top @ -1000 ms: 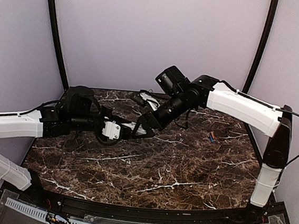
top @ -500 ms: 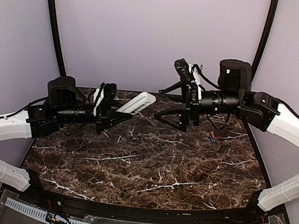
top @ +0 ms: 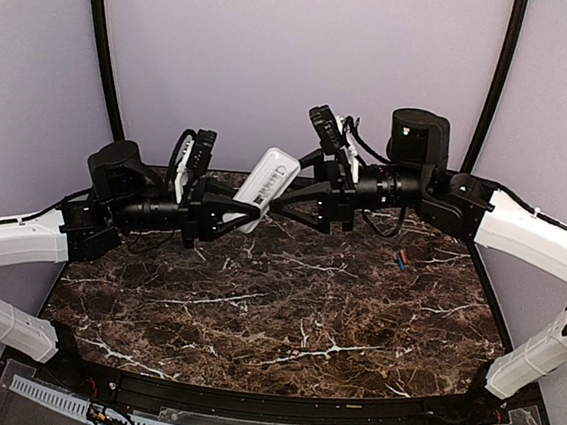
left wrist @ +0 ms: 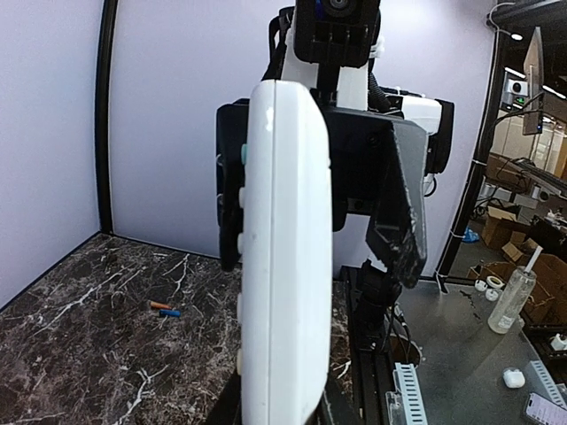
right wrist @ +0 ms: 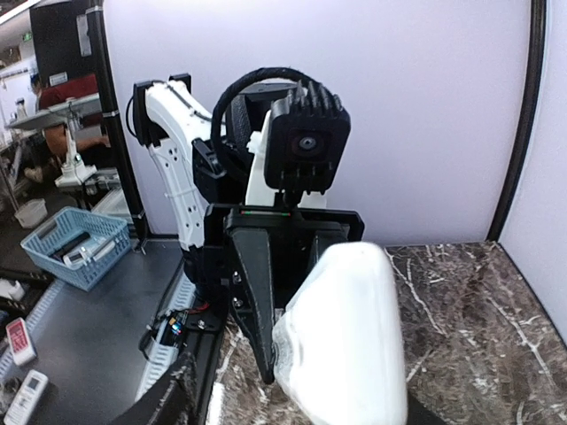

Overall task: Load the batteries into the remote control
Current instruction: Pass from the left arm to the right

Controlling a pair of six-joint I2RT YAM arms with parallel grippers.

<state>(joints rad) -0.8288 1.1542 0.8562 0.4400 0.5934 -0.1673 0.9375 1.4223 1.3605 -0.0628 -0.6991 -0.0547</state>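
Left arm comes in low from the left. Left gripper [top: 241, 213] is clamped on the lower end of the remote control [top: 270, 178]. The remote is in the air above the back of the marble table [top: 284, 313], not touching it. It is tilted, with the top end leaning up and to the right.

In the left wrist view the remote stands nearly edge-on, and small buttons show along its left side. Which end has the display, can't tell.

Right gripper [top: 286, 188] faces the left one head-on from the right, with its jaws apart. One finger sits on each side of the remote's upper end, so it straddles that end. Both wrist views show the remote between the right gripper's fingers. Whether the pads actually touch it, can't tell.

Batteries [top: 399, 260], one orange and one blue, lie side by side on the table well to the right. They are below the right forearm and clear of both grippers.
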